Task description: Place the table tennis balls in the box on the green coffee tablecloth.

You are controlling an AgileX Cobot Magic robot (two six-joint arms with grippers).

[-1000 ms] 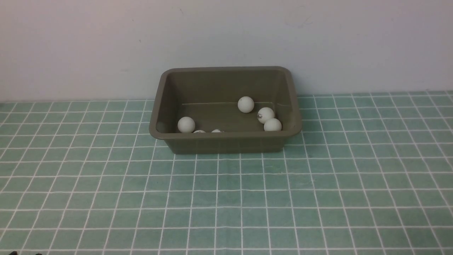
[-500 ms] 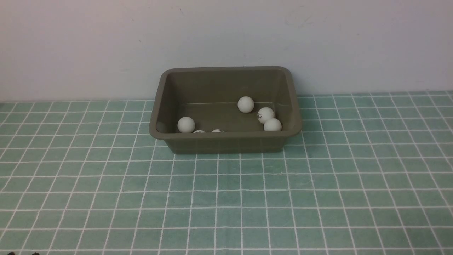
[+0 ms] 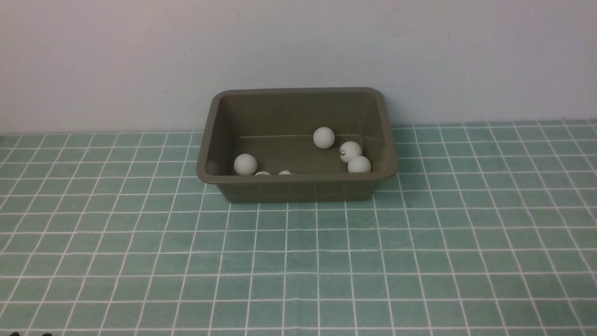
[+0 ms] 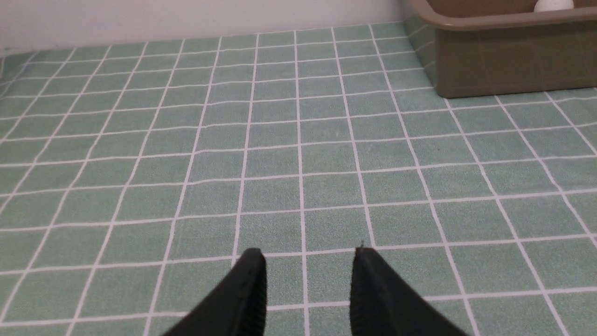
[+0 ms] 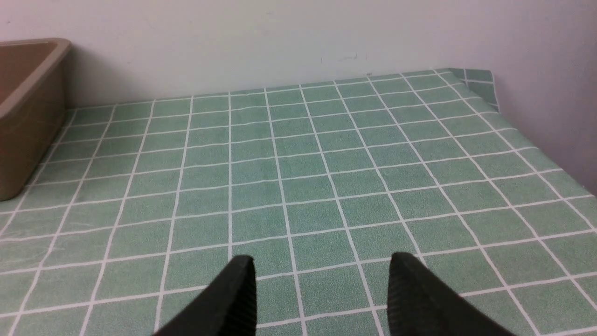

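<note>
The olive-brown box (image 3: pixel 298 189) stands on the green coffee tablecloth (image 3: pixel 298 261) near the back wall. Several white table tennis balls lie inside it: one near the middle (image 3: pixel 323 137), two at the right end (image 3: pixel 350 151) (image 3: pixel 359 164), one at the left (image 3: pixel 245 164), and two half hidden behind the front wall (image 3: pixel 262 173) (image 3: pixel 286 172). My left gripper (image 4: pixel 308 254) is open and empty, low over bare cloth, with the box (image 4: pixel 503 60) and one ball (image 4: pixel 552 4) far ahead. My right gripper (image 5: pixel 322 260) is open and empty over bare cloth, well away from the box (image 5: pixel 23 116).
A pale wall (image 3: pixel 298 46) rises just behind the box. In the right wrist view the cloth's far corner (image 5: pixel 480 81) folds up against a side wall (image 5: pixel 550 70). No loose balls show on the cloth.
The dark tips at the front view's bottom left edge have stayed at about the same height. The box and the balls have not moved.
</note>
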